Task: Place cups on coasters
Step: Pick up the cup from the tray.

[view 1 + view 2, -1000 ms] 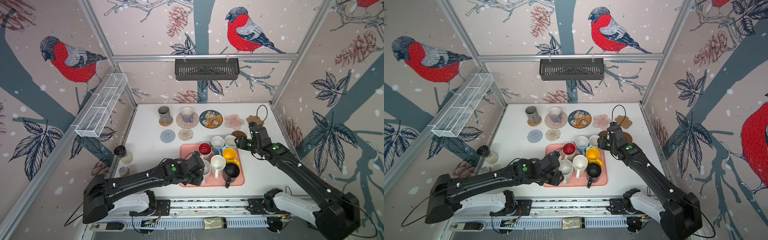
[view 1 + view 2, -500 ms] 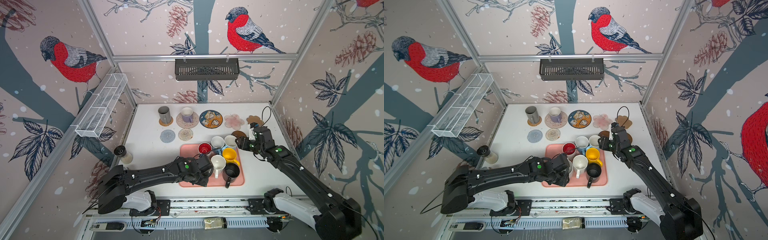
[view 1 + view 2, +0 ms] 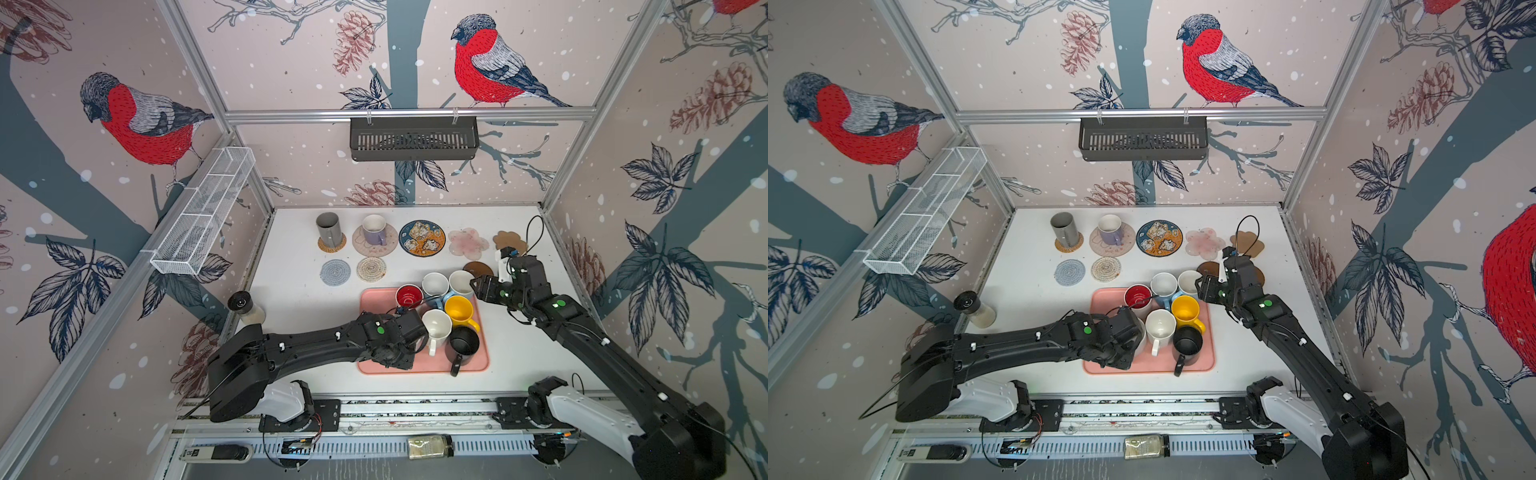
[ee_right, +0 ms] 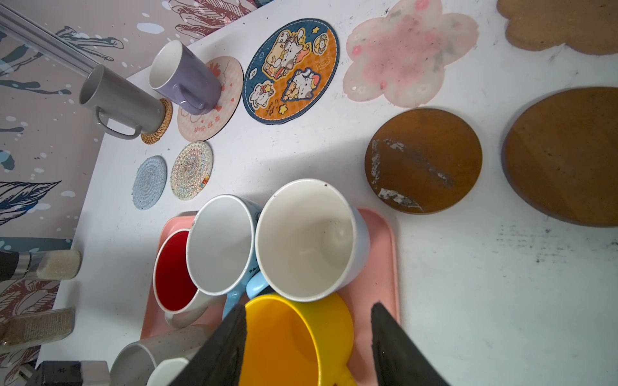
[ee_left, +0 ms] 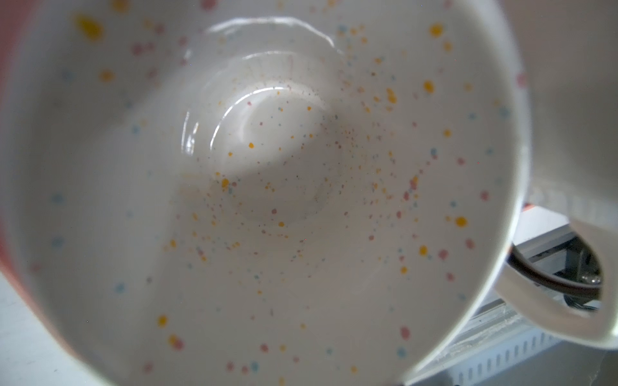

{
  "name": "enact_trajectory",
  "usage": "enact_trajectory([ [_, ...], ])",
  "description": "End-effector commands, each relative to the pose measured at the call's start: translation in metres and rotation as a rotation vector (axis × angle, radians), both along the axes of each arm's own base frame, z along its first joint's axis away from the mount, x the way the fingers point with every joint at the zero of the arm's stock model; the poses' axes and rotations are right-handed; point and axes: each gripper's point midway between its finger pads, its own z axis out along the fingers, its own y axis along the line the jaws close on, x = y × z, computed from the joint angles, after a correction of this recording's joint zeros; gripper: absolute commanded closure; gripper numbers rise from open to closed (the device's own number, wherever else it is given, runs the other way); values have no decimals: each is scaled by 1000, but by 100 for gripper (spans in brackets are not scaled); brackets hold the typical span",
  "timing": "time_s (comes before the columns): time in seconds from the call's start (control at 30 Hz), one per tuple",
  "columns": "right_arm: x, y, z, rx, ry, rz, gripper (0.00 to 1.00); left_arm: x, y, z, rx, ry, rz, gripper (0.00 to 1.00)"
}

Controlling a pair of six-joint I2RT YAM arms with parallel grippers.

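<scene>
A grey cup stands on the straw coaster and a lavender cup on the beige printed coaster. Several more cups crowd the pink tray, among them a red-inside one, yellow, white and black. My left gripper hangs over the tray's left side. The inside of a speckled white cup fills the left wrist view, so the jaws are hidden. My right gripper is open above the yellow cup, beside a light blue cup.
Bare coasters lie around: grey round, cream round, blue cartoon round, pink flower, tan cloud, brown disc. A grinder stands at the table's left edge. A black basket hangs on the back wall.
My left arm has moved down, over the tray's left side and the speckled white cup. The right arm has barely moved.
</scene>
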Motion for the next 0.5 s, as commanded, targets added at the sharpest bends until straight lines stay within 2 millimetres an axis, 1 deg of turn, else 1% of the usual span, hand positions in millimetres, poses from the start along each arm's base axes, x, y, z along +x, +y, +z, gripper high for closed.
enact_trajectory([
  [0.0, 3, 1, 4, 3, -21, 1, 40, 9, 6, 0, 15, -37, 17, 71],
  [0.23, 4, 1, 3, -2, -15, 3, 40, 13, 9, 6, 7, -59, 27, 81],
  [0.3, 4, 2, 2, -3, -12, 5, 40, 13, 12, 7, 9, -62, 27, 87],
  [0.47, 4, 1, 1, -7, -10, 4, 40, 14, 17, 11, 10, -71, 31, 97],
])
